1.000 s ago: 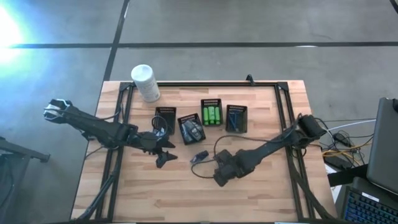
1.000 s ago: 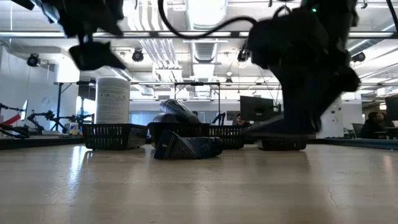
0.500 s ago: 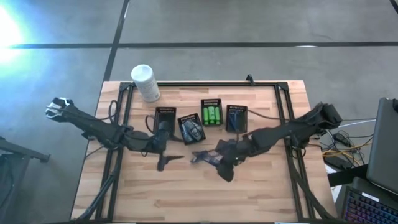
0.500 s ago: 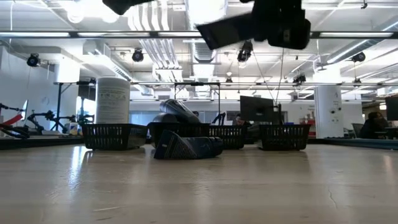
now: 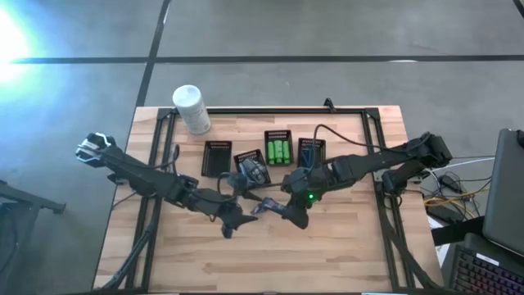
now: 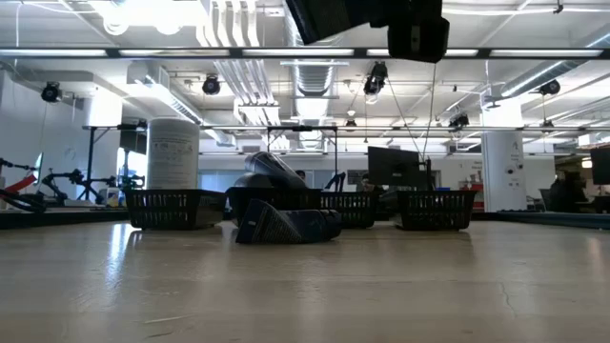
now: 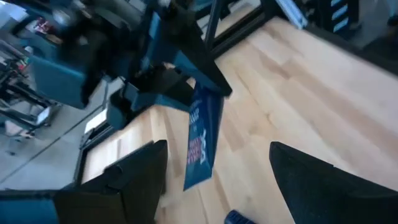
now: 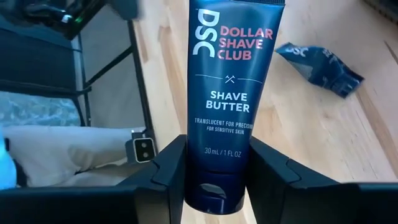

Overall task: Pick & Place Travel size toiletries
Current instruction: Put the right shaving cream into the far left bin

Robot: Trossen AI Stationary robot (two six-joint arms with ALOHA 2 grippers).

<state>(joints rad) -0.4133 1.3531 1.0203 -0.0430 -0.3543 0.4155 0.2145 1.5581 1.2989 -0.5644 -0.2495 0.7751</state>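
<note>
While the right pincer (image 8: pixel 216 180) grips its cap, the tube (image 8: pixel 231 93) extends straight outward.

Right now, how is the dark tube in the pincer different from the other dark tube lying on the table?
The held tube is clamped near its cap by the right pincer and hangs off the table; the loose tube lies flat on the wood, untouched. The held tube looks smooth and straight, with its label readable; the loose tube looks crumpled. Both are dark blue with DSC lettering.

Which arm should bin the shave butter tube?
Left. The right pincer already grips the tube above the table, near the baskets. The left pincer is open and empty, reaching to take it over.
</note>
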